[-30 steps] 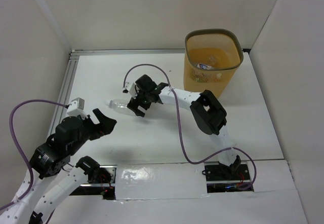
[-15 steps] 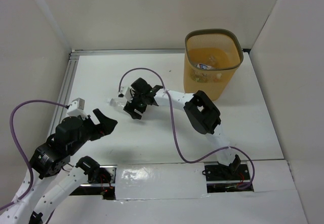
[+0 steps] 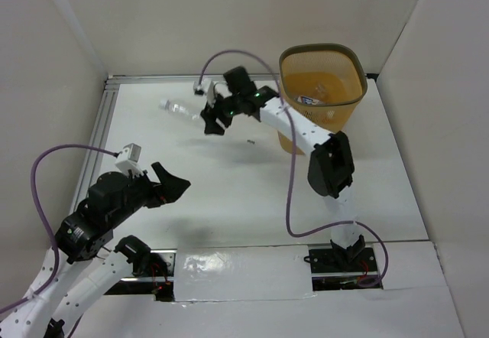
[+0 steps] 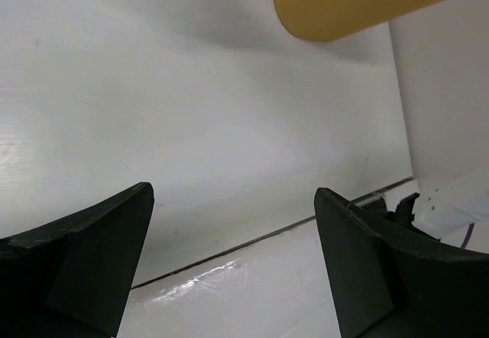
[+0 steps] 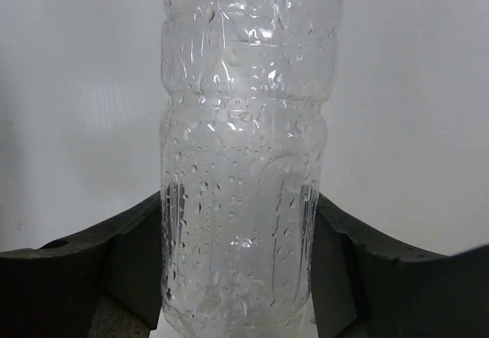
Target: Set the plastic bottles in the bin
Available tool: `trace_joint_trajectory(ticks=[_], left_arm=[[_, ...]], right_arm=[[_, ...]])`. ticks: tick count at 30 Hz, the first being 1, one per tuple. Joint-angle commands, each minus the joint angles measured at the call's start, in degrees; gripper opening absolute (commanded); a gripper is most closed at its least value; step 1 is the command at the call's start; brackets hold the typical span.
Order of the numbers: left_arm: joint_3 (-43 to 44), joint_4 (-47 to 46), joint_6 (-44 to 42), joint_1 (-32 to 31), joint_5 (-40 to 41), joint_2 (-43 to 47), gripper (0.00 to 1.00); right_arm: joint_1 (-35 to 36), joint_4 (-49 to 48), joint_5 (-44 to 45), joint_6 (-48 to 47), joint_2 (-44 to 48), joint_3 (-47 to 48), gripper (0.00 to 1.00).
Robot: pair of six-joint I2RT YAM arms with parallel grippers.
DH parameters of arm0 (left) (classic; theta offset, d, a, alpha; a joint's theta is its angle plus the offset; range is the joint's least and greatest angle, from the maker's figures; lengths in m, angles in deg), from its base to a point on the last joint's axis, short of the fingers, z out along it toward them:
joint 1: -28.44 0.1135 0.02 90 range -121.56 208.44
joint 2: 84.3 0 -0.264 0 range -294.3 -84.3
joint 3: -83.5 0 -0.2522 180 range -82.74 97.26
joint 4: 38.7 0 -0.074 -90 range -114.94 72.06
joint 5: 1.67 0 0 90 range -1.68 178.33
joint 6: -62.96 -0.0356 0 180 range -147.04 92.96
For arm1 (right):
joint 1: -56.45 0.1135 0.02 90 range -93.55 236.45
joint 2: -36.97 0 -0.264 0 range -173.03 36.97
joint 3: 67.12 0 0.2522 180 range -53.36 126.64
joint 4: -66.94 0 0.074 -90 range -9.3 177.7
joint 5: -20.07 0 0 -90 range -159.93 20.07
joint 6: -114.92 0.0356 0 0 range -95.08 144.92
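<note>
- Plainly, the clear bottle [image 5: 248,162] fills the middle of the right wrist view. Its upper end is cut off by the top edge and its lower end by the bottom edge.
- It is thin, ribbed plastic, slightly dented and beaded with droplets. No label or writing shows on it.
- Both dark fingers of the right gripper [image 3: 212,115] press its sides, partly closed around it. The pair sits in the upper middle of the overhead view, left of the bin [image 3: 322,47] and apart from it.
- That bin is see-through orange, rounded-square, with a grey-olive rim. The right arm [image 3: 302,128] hides part of its lower left wall.
- Other bottles [image 3: 312,98] lie inside it. One shows a blue-white label, too small to read.
- At the lower left, the left gripper [image 3: 172,181] has its matte black fingers spread wide, holding nothing.
- Below everything lies the smooth white table [image 3: 229,193].
</note>
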Motion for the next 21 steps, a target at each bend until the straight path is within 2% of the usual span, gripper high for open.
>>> trace_joint_trajectory(ticks=[1, 5, 8, 12, 16, 19, 21], left_arm=[[-1.32, -9.9, -3.46, 0.29, -7.65, -1.96, 0.99], [-1.85, -14.92, -5.74, 0.29, -11.87, -5.39, 0.99], [-0.8, -16.42, -7.5, 0.29, -13.28, -8.29, 0.99], [-0.27, -18.27, -9.61, 0.29, -13.9, -10.66, 0.99], [-0.27, -20.46, -10.75, 0.29, -15.03, -11.99, 0.99], [-0.27, -21.95, -11.46, 0.29, -15.74, -14.35, 0.99], [-0.27, -22.49, -11.99, 0.29, -16.79, -15.58, 0.99]], right_arm=[[-5.23, 0.7, -4.9, 1.2, 11.19, 7.85, 0.33], [-8.93, -2.55, -5.43, 3.92, 18.04, 8.56, 0.32], [-11.65, -5.19, -0.87, 6.21, 23.67, 7.51, 0.32], [-17.71, -8.53, 8.61, 8.06, 30.88, 0.5, 0.33], [-29.82, -7.15, 7.5, 10.52, 35.02, -3.12, 0.33], [-34.42, -4.33, 4.07, 10.52, 36.68, -6.55, 0.33], [-38.2, -3.71, 1.36, 10.0, 38.09, -10.57, 0.37]])
